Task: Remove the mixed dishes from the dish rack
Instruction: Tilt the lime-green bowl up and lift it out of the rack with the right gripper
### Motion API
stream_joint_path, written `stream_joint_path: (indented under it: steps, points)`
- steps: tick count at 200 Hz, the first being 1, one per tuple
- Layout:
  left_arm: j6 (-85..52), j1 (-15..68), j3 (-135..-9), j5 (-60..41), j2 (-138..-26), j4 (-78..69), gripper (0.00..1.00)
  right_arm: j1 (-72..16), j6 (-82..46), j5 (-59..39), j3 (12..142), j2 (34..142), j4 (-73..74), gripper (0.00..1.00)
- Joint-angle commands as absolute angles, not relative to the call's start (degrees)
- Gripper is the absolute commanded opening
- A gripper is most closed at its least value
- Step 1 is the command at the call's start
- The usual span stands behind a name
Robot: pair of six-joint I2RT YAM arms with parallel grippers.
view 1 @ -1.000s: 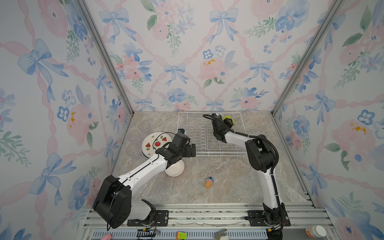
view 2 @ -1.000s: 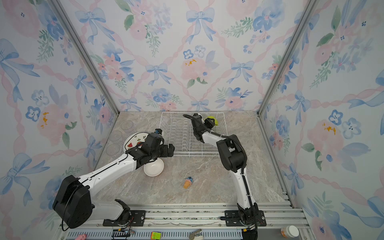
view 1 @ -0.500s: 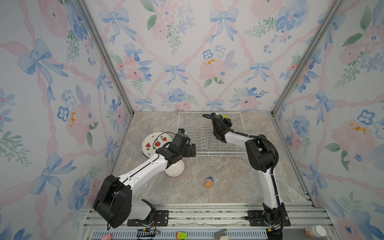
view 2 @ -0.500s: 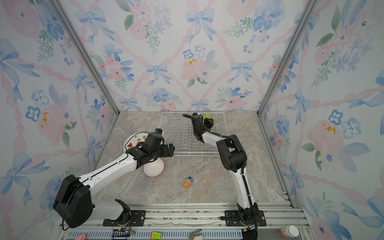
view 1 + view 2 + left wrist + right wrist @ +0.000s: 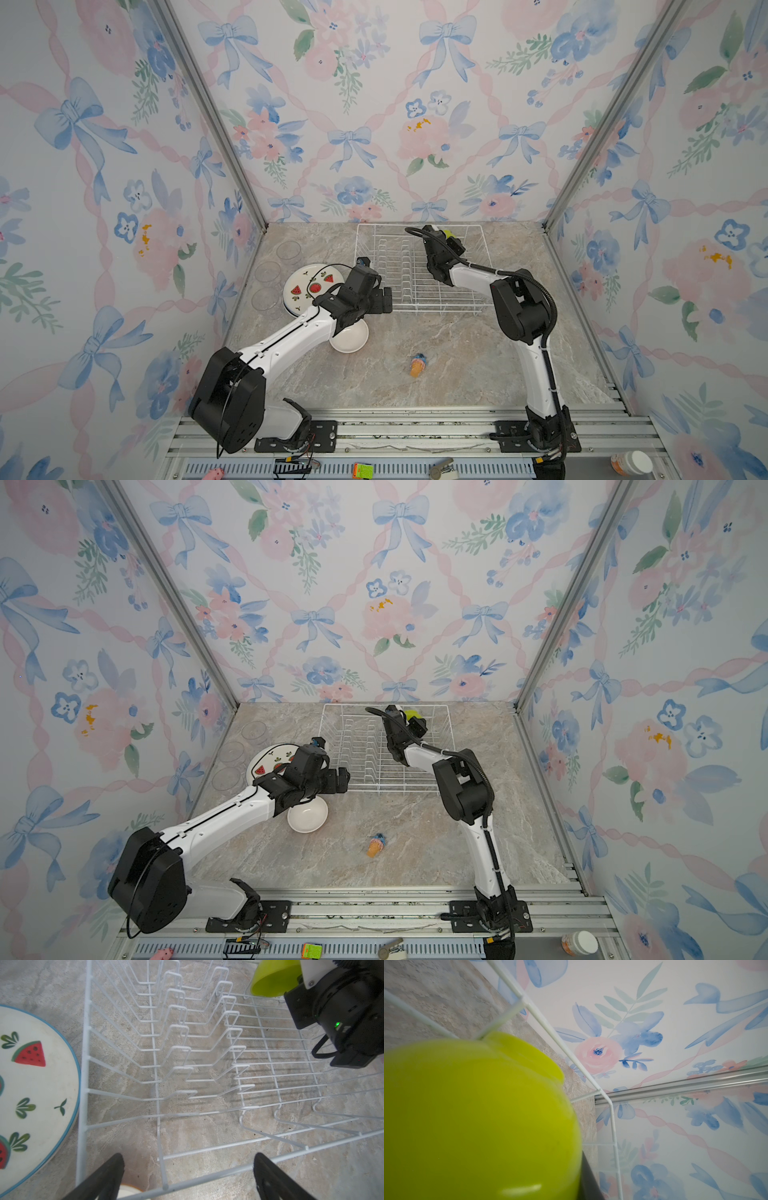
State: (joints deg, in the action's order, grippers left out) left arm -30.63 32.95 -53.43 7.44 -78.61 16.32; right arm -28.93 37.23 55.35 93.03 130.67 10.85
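We see the left pincer (image 5: 187,1162) spread wide and empty, with the dish rack (image 5: 82,1076) rim right under its tips. The watermelon plate (image 5: 37,1088) is off to one side, outside the rack. The lime-green bowl (image 5: 467,1115) is hard against the right pincer (image 5: 446,239). We can't tell its grip.

No legible text — none on anything

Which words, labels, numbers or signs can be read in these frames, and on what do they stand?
No text can be read in any view.
White-capped bottle with orange label: print too small to read.
Black arm housing with a green light: a pale mark beside the light, too blurred to read.
Round white watermelon-print plate: pictures only, no words.
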Motion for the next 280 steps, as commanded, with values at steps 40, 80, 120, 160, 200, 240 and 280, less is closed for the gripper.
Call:
stream_joint_path:
  steps: [40,80,120,160,200,240,280]
  points:
    - [-31.0,32.6,-54.9,7.4,-78.2,15.8,0.98,-28.6,33.2,51.7,90.3,126.9,8.5,0.15]
    - [-31.1,32.6,-55.0,7.1,-78.3,15.8,0.98,-27.7,27.7,47.5,90.5,125.1,3.5,0.14]
    - [-31.2,32.6,-54.8,7.3,-78.3,15.8,0.98,-27.2,24.2,44.7,90.5,123.6,0.1,0.13]
    - [-31.3,32.6,-54.3,7.7,-78.3,15.8,0.98,-26.4,19.6,41.1,90.4,121.9,-3.7,0.09]
    - [-31.2,32.6,-54.0,8.2,-78.3,15.7,0.98,-25.2,16.2,37.7,90.7,120.6,-5.6,0.09]
    - [-31.2,32.6,-53.4,8.5,-78.2,15.6,0.98,-24.1,13.6,35.5,91.2,119.4,-7.2,0.03]
    - [-31.2,32.6,-53.3,8.4,-78.3,15.5,0.98,-23.9,12.9,35.2,91.2,118.6,-7.5,0.01]
